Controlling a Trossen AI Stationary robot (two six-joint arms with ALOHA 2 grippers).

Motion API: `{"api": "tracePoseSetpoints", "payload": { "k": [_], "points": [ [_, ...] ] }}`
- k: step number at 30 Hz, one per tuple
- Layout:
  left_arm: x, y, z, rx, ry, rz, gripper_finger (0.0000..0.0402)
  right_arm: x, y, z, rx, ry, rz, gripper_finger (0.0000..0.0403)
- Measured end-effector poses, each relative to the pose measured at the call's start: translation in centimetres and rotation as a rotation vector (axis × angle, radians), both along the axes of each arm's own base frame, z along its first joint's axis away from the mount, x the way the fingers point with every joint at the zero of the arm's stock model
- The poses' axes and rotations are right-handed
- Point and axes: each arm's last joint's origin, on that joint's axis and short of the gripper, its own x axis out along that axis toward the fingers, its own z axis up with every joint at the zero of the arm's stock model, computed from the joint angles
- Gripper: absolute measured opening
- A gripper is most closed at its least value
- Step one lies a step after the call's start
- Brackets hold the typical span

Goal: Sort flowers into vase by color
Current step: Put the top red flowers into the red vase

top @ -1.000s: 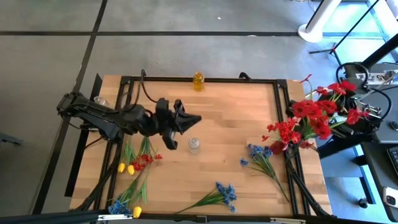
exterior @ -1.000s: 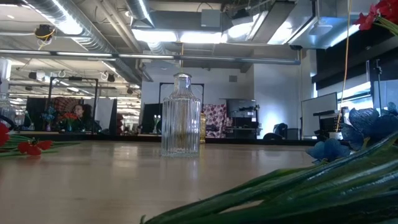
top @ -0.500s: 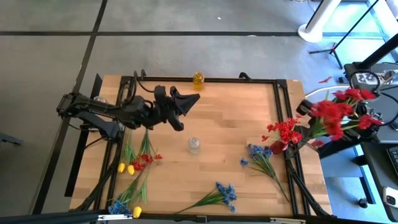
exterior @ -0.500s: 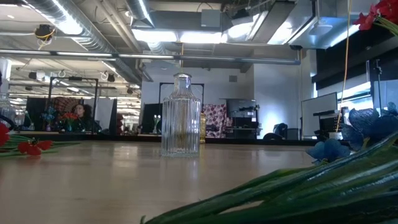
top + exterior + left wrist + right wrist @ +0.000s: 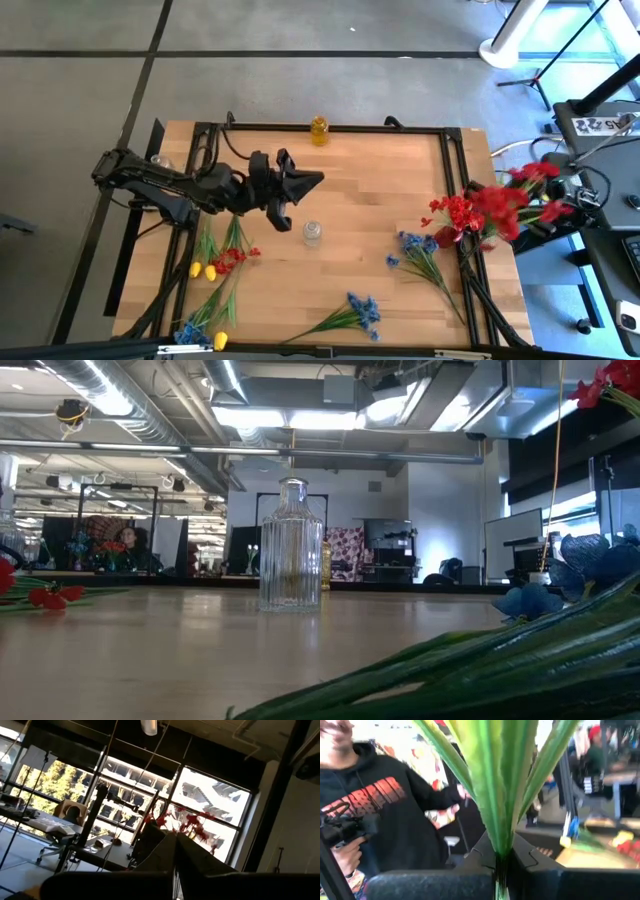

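Note:
A clear ribbed glass vase (image 5: 313,233) (image 5: 291,550) stands mid-table, and an amber vase (image 5: 319,130) stands at the far edge. Red blossoms (image 5: 455,213) rise from a dark red vase (image 5: 446,238) near the right edge. Blue sprigs (image 5: 418,250) (image 5: 356,312) and red and yellow sprigs (image 5: 222,260) lie flat on the table. My left gripper (image 5: 316,180) (image 5: 176,839) hovers shut, just far-left of the clear vase. My right gripper (image 5: 500,857) is shut on a bunch of red flowers (image 5: 512,198) over the table's right edge; the blossoms hide it from above. My right gripper pinches the red bunch's green stem (image 5: 500,851) between its two fingers, just below where the long leaves (image 5: 495,780) fan out. The bunch is lifted clear, its blossoms (image 5: 512,198) spreading over the table's right edge.
A blue and yellow sprig (image 5: 195,330) lies at the near left corner. A small clear vase (image 5: 160,160) stands by the left arm's base. A person in a black hoodie (image 5: 375,805) shows beyond the table in the right wrist view. Bare wood lies between the clear vase and the blue sprigs.
My left gripper swung toward the far edge, then came partway back toward the clear vase, staying shut. The red bunch in my right gripper swung out past the right edge, then came back toward the table.

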Motion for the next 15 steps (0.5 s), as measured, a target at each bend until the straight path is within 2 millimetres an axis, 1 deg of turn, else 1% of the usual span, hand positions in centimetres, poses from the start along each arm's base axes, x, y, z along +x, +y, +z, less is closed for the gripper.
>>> {"api": "tracePoseSetpoints", "payload": {
  "k": [2, 3, 6, 8, 11, 15],
  "points": [
    [0.0, -0.1, 0.0, 0.004, 0.000, -0.002, 0.0009, 0.1, 0.0, -1.0, -0.013, 0.036, 0.000, 0.0010],
    [0.0, -0.1, 0.0, 0.002, -0.001, -0.002, 0.0009, -0.2, 0.0, -1.2, -0.030, 0.023, -0.003, 0.0010],
    [0.0, -0.1, 0.0, -0.002, 0.001, -0.003, 0.0009, -1.8, 0.0, -0.3, -0.077, -0.044, -0.002, 0.0010],
    [0.0, -0.1, 0.0, -0.002, 0.000, -0.004, 0.0009, -3.0, -0.1, 0.4, -0.099, -0.024, -0.009, 0.0010],
    [0.0, 0.1, 0.0, -0.001, 0.004, 0.004, 0.0009, -4.7, -0.3, 1.2, -0.168, 0.044, -0.111, 0.0010],
    [0.2, 0.3, -0.2, 0.002, 0.028, 0.014, 0.0009, -6.8, -1.0, 1.1, -0.267, 0.124, -0.330, 0.0010]
  ]
}}
